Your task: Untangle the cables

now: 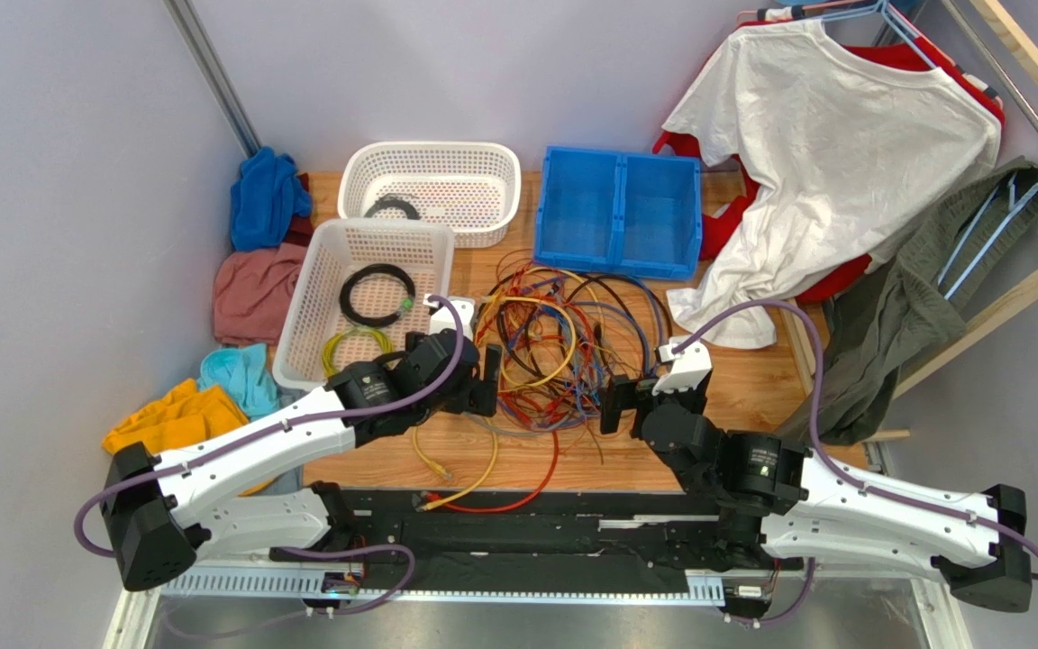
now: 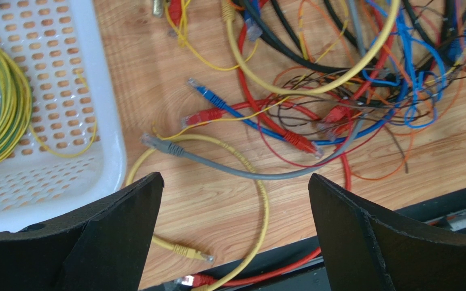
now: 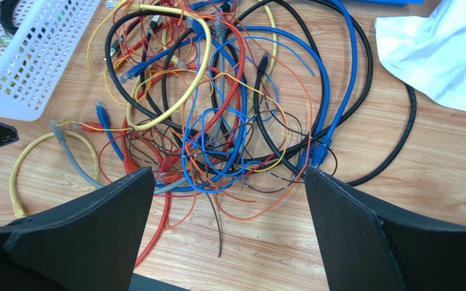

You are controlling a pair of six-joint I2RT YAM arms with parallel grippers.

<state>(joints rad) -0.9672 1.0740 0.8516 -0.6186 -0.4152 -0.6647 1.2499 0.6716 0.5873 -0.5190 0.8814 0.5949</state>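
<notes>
Though touching nothing yet, flanked the tangled cables (image 1: 558,338), heaped at centre frame on the wooden table (image 1: 741,386), with left gripper (image 1: 488,381) and right gripper (image 1: 615,406); jaws of both spread wide, empty, seemingly staged to tug strands from opposite sides.

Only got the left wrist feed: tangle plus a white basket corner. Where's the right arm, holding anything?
Observer: The right end effector is open and grips nothing. It sits at the near right side of the cables, across from the left end effector.
Operator: What's past the tangle on the right?
Observer: A white shirt hangs from a rack there, and its hem lies on the table beside the tangle.
Operator: Other containers?
Observer: A second white basket and a blue bin stand side by side at the far edge of the table.
</notes>
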